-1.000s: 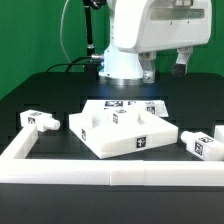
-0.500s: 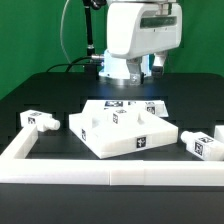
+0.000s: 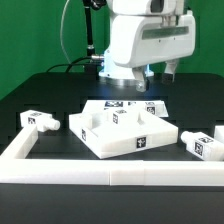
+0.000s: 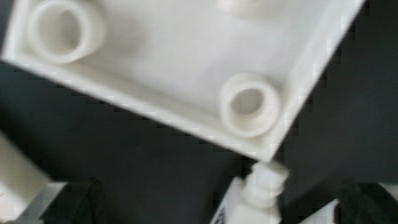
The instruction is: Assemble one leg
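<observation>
Several white legs with black-and-white tags lie on the black table: one at the exterior view's left [image 3: 40, 121], one at its right [image 3: 205, 143]. The large flat white square panel [image 3: 125, 132] lies between them, with tagged pieces [image 3: 115, 118] on or behind it. My gripper [image 3: 168, 70] hangs above the table behind the panel, touching nothing. In the wrist view the panel [image 4: 178, 50] fills only the upper middle of the frame, with two round holes. My dark fingertips [image 4: 71, 205] stand wide apart. A small white piece [image 4: 263, 190] shows between them, untouched; I cannot tell what it is.
A white L-shaped rail [image 3: 100, 174] runs along the front of the table and up the exterior view's left side [image 3: 20, 148]. The marker board [image 3: 150, 104] lies behind the panel. The arm's base [image 3: 120, 70] stands at the back.
The arm's wrist has swung over the last second, first toward the exterior view's left, then slightly back to the right and down. The panel and legs have not moved.
</observation>
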### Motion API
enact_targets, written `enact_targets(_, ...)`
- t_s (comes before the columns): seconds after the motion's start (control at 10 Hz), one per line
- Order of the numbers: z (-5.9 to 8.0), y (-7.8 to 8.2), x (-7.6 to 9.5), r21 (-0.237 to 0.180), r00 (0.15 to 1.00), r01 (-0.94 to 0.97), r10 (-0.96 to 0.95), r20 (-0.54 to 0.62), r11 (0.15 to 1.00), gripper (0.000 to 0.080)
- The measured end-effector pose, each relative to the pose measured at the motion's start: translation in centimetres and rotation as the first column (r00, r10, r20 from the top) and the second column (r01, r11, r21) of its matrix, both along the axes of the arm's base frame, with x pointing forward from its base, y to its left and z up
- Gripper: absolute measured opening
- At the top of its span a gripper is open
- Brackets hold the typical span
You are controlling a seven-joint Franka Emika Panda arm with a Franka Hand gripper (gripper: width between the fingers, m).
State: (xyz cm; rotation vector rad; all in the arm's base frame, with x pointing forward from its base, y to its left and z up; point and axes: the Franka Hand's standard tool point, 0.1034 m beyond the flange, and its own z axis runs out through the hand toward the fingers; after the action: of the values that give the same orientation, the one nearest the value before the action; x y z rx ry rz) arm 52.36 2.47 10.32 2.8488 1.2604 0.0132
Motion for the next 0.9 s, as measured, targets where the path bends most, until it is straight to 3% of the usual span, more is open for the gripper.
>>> enact_targets(0.1,-1.3,0.2,-1.4,-0.001,0.999,0.021,-0.021,-0.032,1.0,0.0649)
enact_targets(0.2,-2.1,0.2,-1.7,0.001,0.999,0.025,-0.025,-0.034,1.0,0.0649)
enact_targets(0.5,-2.4,0.2,-1.9,0.005,0.997,0.07,-0.07,-0.042,0.998,0.0649)
enact_targets(0.9,-6.4,1.6,-4.8,0.001,0.966,0.243,-0.242,-0.092,0.97,0.0649)
